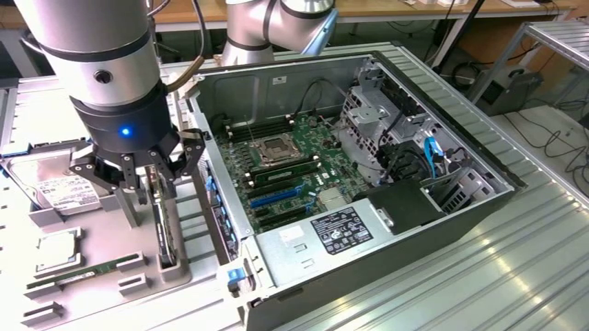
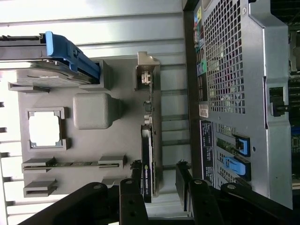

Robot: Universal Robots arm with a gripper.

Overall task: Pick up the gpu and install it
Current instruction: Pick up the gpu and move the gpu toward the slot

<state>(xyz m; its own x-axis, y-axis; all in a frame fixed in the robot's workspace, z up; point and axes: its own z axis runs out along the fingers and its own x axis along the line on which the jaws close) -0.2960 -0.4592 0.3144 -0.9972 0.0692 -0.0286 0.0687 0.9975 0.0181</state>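
The gpu (image 1: 165, 231) stands on its long edge in a slot of the grey parts tray (image 1: 101, 238), just beside the open computer case (image 1: 387, 207). In the wrist view the gpu (image 2: 149, 159) is a thin dark card with its metal bracket at the far end. My gripper (image 1: 164, 172) hangs right above the card's near end and is open. In the wrist view my gripper (image 2: 159, 180) straddles that end: one of the black fingers (image 2: 132, 190) is close against the card, the other stands apart. Nothing is held.
On the tray lie a silver hard drive (image 1: 55, 189), a CPU (image 1: 57, 248) and a green RAM stick (image 1: 83, 271), with a grey post (image 2: 93, 110) near the card. The motherboard (image 1: 285, 172) lies exposed in the case, whose side wall (image 2: 234, 93) runs close to the gpu.
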